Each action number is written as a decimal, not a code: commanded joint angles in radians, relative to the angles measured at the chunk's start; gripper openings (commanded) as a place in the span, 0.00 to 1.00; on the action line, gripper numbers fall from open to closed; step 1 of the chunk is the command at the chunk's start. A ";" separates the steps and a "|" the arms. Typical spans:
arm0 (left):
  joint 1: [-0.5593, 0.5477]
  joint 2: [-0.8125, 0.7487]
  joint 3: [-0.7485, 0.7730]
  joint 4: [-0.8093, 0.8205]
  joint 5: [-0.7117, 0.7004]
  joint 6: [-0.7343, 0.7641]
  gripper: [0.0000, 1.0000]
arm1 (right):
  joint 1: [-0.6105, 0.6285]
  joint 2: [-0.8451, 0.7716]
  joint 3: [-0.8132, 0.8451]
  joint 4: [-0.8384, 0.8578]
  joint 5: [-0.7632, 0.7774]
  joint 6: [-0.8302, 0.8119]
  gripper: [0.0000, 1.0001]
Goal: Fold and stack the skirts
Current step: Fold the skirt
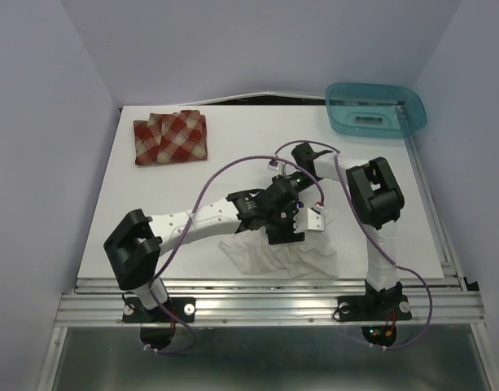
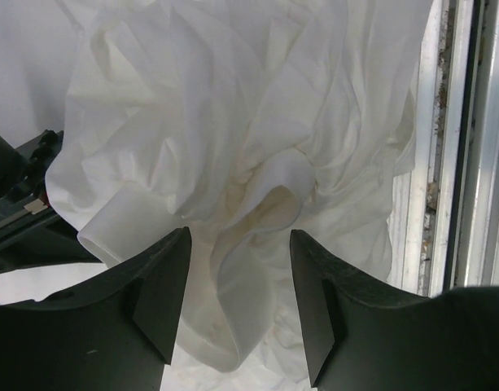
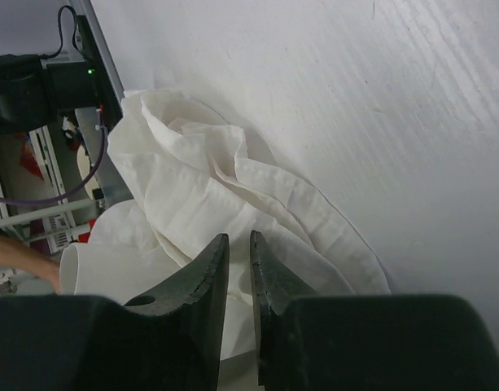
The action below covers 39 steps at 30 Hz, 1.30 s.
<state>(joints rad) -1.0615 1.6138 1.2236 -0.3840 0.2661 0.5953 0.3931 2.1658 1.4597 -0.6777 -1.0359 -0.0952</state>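
Note:
The white skirt (image 1: 282, 254) lies crumpled near the table's front edge, in the middle. My left gripper (image 1: 283, 234) hangs over its far edge. In the left wrist view the left gripper (image 2: 239, 236) is open, with a raised fold of the white skirt (image 2: 233, 147) between the jaws. My right gripper (image 1: 311, 215) is just to the left of the left one. In the right wrist view the right gripper (image 3: 238, 238) is nearly closed, still closing on the white skirt (image 3: 208, 179). The red-and-cream plaid skirt (image 1: 170, 138) lies folded at the far left.
A teal plastic basket (image 1: 375, 108) stands at the table's far right corner. The aluminium rail (image 1: 265, 285) runs along the front edge, close in front of the white skirt. The two arms cross closely above the cloth.

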 commanded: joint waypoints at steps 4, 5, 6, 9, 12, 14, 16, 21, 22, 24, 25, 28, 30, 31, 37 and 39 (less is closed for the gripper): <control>-0.006 0.032 -0.007 0.089 -0.051 -0.012 0.45 | 0.004 -0.020 -0.048 -0.011 -0.056 -0.060 0.21; -0.006 0.029 -0.006 0.082 -0.050 -0.011 0.40 | 0.004 -0.021 -0.056 -0.014 -0.058 -0.063 0.19; -0.005 0.023 -0.004 0.079 -0.050 -0.009 0.34 | 0.004 -0.021 -0.056 -0.014 -0.056 -0.066 0.18; -0.006 -0.029 0.008 0.051 -0.054 -0.005 0.05 | 0.004 -0.029 -0.073 -0.016 -0.059 -0.080 0.14; -0.003 -0.061 0.036 0.019 -0.065 -0.006 0.00 | 0.004 -0.034 -0.084 -0.014 -0.059 -0.093 0.11; 0.001 -0.074 0.042 0.010 -0.077 -0.015 0.00 | 0.004 -0.035 -0.090 -0.014 -0.058 -0.100 0.09; 0.008 -0.083 0.037 0.025 -0.105 -0.019 0.00 | 0.004 -0.035 -0.094 -0.014 -0.056 -0.104 0.08; 0.041 -0.065 0.025 0.071 -0.159 -0.035 0.00 | 0.004 -0.043 -0.110 -0.014 -0.056 -0.116 0.06; 0.050 -0.061 0.024 0.080 -0.165 -0.040 0.00 | 0.004 -0.046 -0.113 -0.014 -0.055 -0.118 0.06; 0.064 -0.046 0.011 0.117 -0.189 -0.051 0.00 | 0.004 -0.055 -0.125 -0.014 -0.050 -0.127 0.06; 0.077 -0.039 0.008 0.137 -0.195 -0.052 0.00 | 0.004 -0.058 -0.130 -0.014 -0.050 -0.135 0.06; 0.090 0.006 -0.007 0.190 -0.217 -0.063 0.00 | 0.004 -0.061 -0.144 -0.014 -0.047 -0.140 0.06; 0.097 0.047 -0.010 0.211 -0.203 -0.066 0.00 | 0.004 -0.060 -0.145 -0.019 -0.047 -0.144 0.06; 0.098 0.061 -0.016 0.232 -0.196 -0.065 0.00 | 0.004 -0.057 -0.144 -0.020 -0.044 -0.144 0.05; 0.095 0.118 -0.077 0.286 -0.137 -0.058 0.00 | 0.004 -0.046 -0.104 -0.020 0.017 -0.101 0.05; 0.092 0.124 -0.099 0.300 -0.140 -0.051 0.00 | -0.009 -0.029 -0.073 -0.022 0.048 -0.068 0.05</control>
<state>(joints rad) -0.9649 1.7447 1.1610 -0.1490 0.1059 0.5400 0.3927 2.1544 1.3331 -0.6880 -1.0424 -0.1970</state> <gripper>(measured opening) 0.029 0.055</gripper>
